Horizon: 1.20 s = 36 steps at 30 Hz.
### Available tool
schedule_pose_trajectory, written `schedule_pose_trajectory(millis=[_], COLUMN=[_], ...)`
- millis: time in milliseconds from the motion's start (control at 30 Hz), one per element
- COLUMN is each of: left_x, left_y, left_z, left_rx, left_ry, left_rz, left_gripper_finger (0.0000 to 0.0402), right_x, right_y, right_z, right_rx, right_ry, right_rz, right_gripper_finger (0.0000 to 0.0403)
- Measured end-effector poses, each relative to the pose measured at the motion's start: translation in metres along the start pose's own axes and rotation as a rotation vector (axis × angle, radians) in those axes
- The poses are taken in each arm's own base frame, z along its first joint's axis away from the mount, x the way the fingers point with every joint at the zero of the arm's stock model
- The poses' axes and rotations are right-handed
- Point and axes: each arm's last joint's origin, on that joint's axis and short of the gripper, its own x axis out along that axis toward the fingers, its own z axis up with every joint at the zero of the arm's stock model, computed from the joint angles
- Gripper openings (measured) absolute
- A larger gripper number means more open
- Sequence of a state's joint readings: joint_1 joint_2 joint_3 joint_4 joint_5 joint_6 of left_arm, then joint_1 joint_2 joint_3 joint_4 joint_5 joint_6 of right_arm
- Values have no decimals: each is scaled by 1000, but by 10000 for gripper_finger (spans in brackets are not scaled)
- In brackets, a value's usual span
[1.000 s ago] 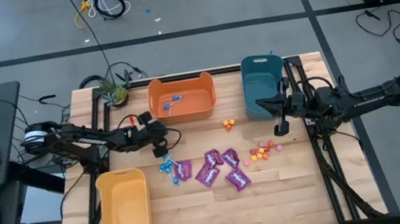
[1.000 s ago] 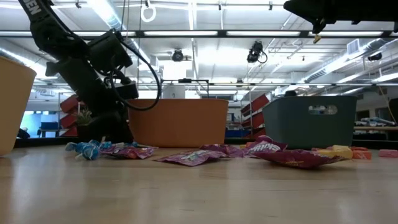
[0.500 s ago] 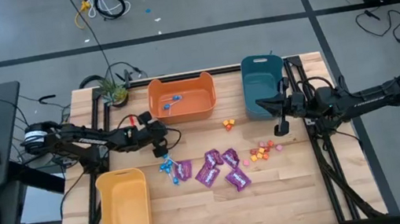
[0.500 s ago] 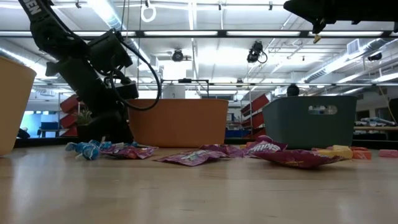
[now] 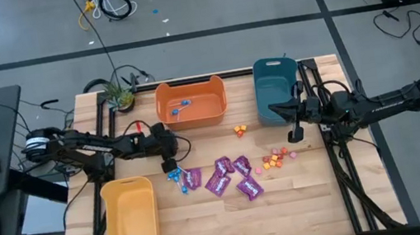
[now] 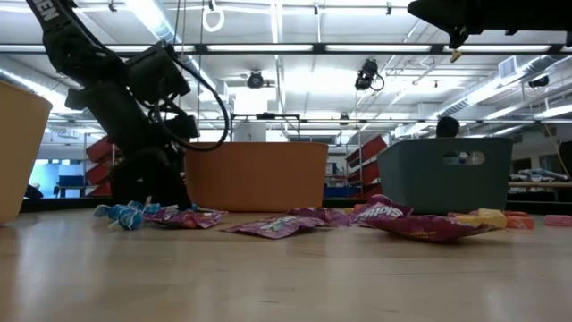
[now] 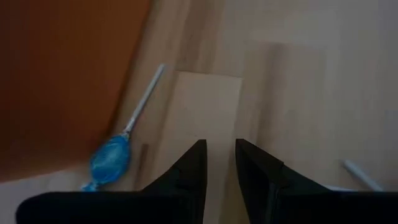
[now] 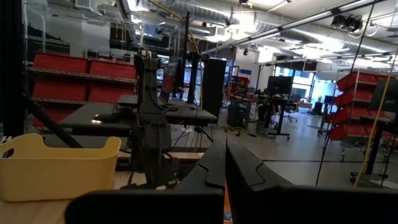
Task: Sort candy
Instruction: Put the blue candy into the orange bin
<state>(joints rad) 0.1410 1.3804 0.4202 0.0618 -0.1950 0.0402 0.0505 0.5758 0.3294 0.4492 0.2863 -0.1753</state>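
High view, looking straight down: a pale wooden table (image 5: 208,218) holds three bins. The yellow bin (image 5: 130,221) at the near left corner looks empty, the orange bin (image 5: 191,103) at the far edge holds two blue lollipops (image 5: 179,107), and nothing can be made out inside the teal bin (image 5: 276,89) at the far right. By that measure the sorting has barely begun.

Most candy lies loose mid-table: purple packets (image 5: 227,176) in a cluster, several blue lollipops (image 5: 174,174) at their left, and small orange and pink pieces (image 5: 276,158) toward the right, with three more (image 5: 239,130) near the far edge.

The left gripper (image 5: 168,159) reaches low over the blue lollipops; its wrist camera shows the fingers slightly apart and holding nothing, with a lollipop beside them. The right gripper (image 5: 295,132) hangs above the table in front of the teal bin, fingers pressed together, empty.

Around the table are grey floor, cables, a desk at the left, and a workshop with red shelving.
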Motion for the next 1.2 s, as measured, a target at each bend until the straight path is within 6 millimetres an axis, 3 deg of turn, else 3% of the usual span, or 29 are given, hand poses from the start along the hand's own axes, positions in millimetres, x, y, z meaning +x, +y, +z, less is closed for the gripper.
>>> schedule_pose_trajectory(millis=[367,533,733,1200], left_x=[-1,-1,-1,-1], left_y=[7,7,7,9], left_z=[0,0,-1,0], left_rx=[26,56,63,100], left_ry=[12,17,20,22], left_rz=[224,230,232,254], left_gripper_finger=[87,68,7,1], right_x=[0,0,0,0], right_y=[0,0,0,0], right_z=[0,0,0,0], right_rx=[0,0,0,0], right_ry=[0,0,0,0], right_rz=[0,0,0,0], right_gripper_finger=[0,0,0,0])
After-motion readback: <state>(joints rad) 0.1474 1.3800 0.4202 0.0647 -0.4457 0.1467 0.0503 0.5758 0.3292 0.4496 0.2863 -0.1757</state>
